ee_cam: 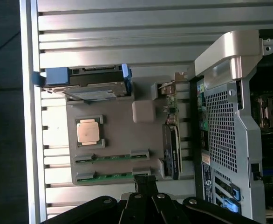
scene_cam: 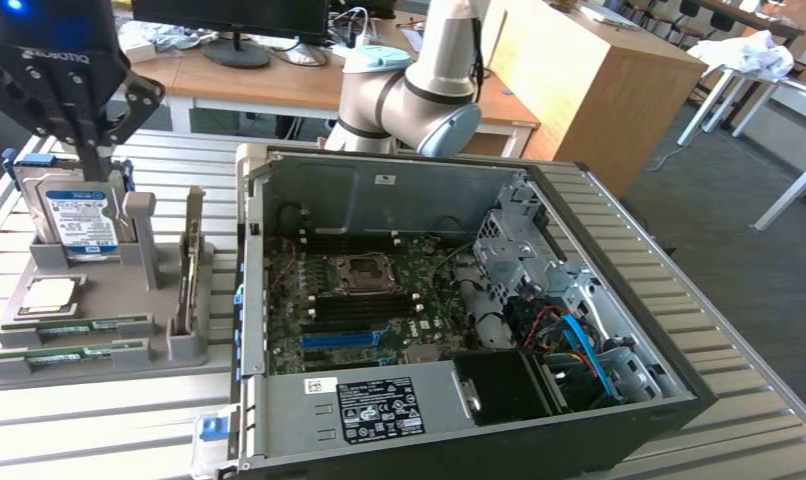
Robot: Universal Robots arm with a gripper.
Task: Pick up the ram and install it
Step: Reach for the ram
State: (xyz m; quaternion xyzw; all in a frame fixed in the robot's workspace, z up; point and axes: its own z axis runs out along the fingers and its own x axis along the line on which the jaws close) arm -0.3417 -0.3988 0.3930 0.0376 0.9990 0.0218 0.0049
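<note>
Fingers [scene_cam: 96, 152] are pressed tight together on the gripper [scene_cam: 100, 170], which hangs high above the tray, in front of the upright hard drive [scene_cam: 80, 222] at the exterior view's left. In front of the drive, the grey tray [scene_cam: 187, 350] has the CPU [scene_cam: 50, 293]. The ram [scene_cam: 76, 325] and a second stick [scene_cam: 70, 352] lie flat, 2 side by side, well apart from the gripper. Off to the right sits the open PC case [scene_cam: 376, 190], with its motherboard [scene_cam: 376, 310] showing.

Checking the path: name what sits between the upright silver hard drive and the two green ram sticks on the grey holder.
The square silver CPU chip lies there, as the exterior view shows.
</note>
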